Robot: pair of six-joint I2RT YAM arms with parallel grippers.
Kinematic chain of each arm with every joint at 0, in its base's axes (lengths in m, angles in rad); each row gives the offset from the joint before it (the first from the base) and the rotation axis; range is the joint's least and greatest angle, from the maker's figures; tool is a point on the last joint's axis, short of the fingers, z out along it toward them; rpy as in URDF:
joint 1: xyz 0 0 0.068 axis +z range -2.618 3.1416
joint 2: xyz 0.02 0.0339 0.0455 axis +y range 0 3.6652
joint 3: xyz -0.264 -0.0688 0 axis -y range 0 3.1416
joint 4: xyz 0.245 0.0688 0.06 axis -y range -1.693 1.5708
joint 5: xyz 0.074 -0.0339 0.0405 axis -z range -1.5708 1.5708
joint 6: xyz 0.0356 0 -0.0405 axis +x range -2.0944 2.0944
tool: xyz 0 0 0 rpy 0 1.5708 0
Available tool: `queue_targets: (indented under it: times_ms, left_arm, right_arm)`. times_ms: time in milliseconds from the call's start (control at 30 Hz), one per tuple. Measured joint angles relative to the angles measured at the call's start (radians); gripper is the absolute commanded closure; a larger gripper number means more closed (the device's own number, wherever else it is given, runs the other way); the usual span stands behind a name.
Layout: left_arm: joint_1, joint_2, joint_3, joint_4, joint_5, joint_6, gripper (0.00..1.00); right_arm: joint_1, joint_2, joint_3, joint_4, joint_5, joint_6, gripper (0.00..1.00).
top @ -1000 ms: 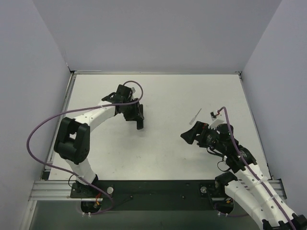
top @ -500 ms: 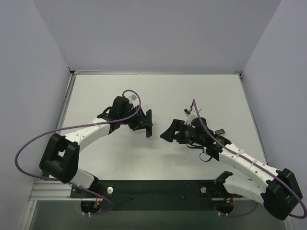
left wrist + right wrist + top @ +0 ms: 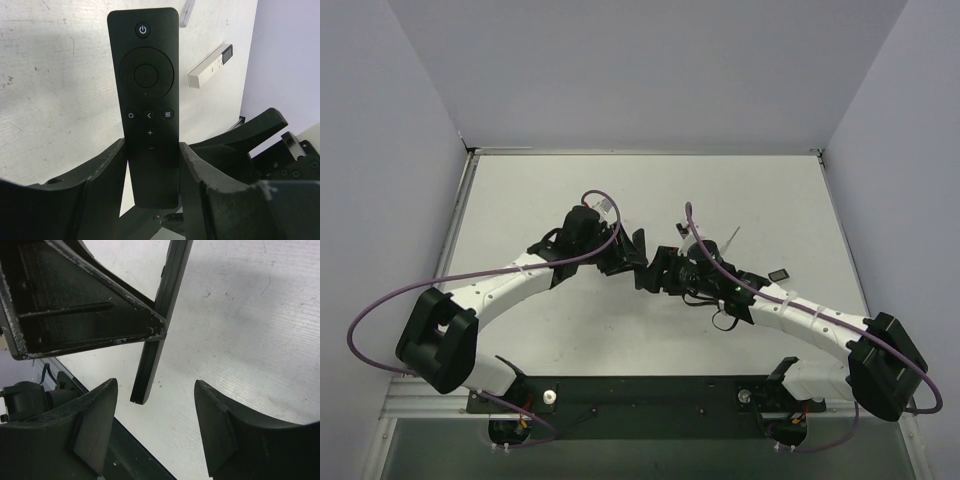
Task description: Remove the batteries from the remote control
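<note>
Now the right hand [image 3: 155, 386] is partly open and closing; the free end of the remote control [image 3: 150, 360] lies ahead between its fingers, long axis running away. Farther on, it is clamped by the left hand [image 3: 151, 150] above the counter [image 3: 240, 315]; no batteries are seen.

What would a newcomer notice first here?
The black remote stands out, clamped in the left hand. The open right hand faces it, fingers either side of its end, not touching. A white bar lies on the table beyond.
</note>
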Motion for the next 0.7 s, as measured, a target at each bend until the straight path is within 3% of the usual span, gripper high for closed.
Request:
queue_targets:
  times_ms: [133,400,433,533,567,600,700]
  left_arm:
    - [-0.007,-0.014,-0.010,0.003,-0.016,-0.024,0.77]
    - [-0.010,-0.019,-0.035,0.031,-0.025,-0.065,0.76]
    - [-0.010,-0.019,-0.035,0.032,-0.027,-0.067,0.74]
    - [-0.010,-0.023,-0.037,0.031,-0.037,-0.070,0.65]
    - [-0.010,-0.025,-0.037,0.030,-0.040,-0.070,0.51]
    - [-0.010,-0.026,-0.037,0.030,-0.042,-0.070,0.45]
    - [-0.010,-0.032,-0.037,0.024,-0.042,-0.066,0.37]
  right_arm:
    - [0.010,0.016,0.000,0.002,0.027,0.012,0.65]
    - [0.023,0.017,0.002,0.008,0.041,0.010,0.91]
    - [0.023,0.017,0.002,0.008,0.043,0.008,0.99]
    - [0.022,0.019,0.002,0.008,0.048,-0.003,1.00]
    - [0.022,0.020,0.002,0.011,0.048,-0.007,1.00]
    - [0.022,0.021,0.002,0.014,0.048,-0.013,1.00]
    - [0.022,0.020,0.002,0.016,0.048,-0.035,1.00]
